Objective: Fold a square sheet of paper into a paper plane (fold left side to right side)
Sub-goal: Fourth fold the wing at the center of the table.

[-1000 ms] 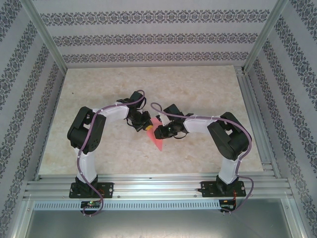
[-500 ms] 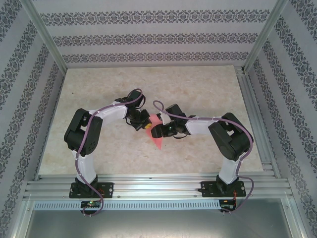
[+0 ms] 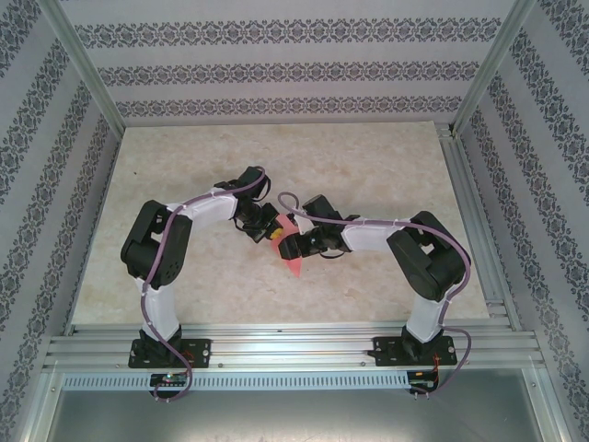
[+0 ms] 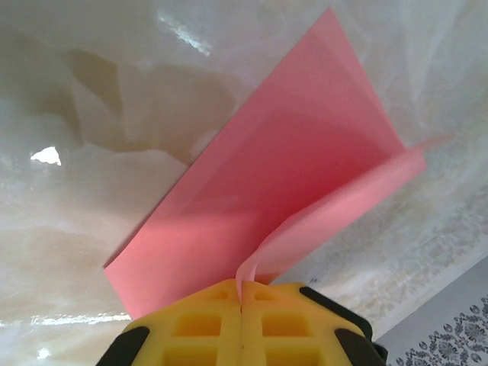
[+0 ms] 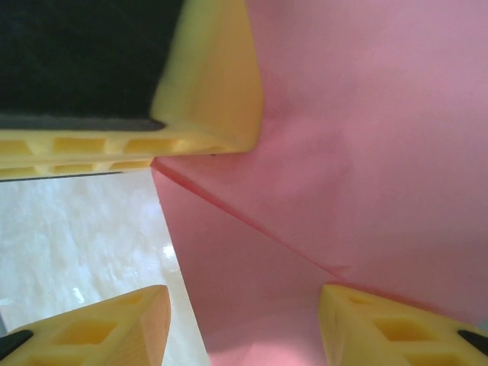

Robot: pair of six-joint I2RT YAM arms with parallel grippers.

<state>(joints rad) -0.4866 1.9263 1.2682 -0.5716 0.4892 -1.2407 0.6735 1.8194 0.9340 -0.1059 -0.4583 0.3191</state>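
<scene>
The square sheet of paper [image 3: 294, 264] is pink-red and lies partly folded on the marble table, mid-way between the two arms. In the left wrist view one flap of the paper [image 4: 282, 175] curls up off the flat layer. My left gripper [image 4: 242, 293] is shut on the tip of that flap. In the top view the left gripper [image 3: 273, 234] is at the paper's upper left. My right gripper [image 3: 293, 245] hangs close over the sheet. Its yellow fingers [image 5: 114, 328] stand apart, open, astride the paper [image 5: 366, 152] and a diagonal crease. The paper plane shape does not show.
The beige marble table [image 3: 368, 166] has bare surface all round the paper. Aluminium rails [image 3: 276, 345] run along the near edge and the right side. Patterned walls close in the back and sides. The left gripper's yellow finger [image 5: 206, 91] sits close above the right gripper.
My right gripper has opened and shifted a little left over the paper. The left gripper has stayed shut on the flap, hardly moving.
</scene>
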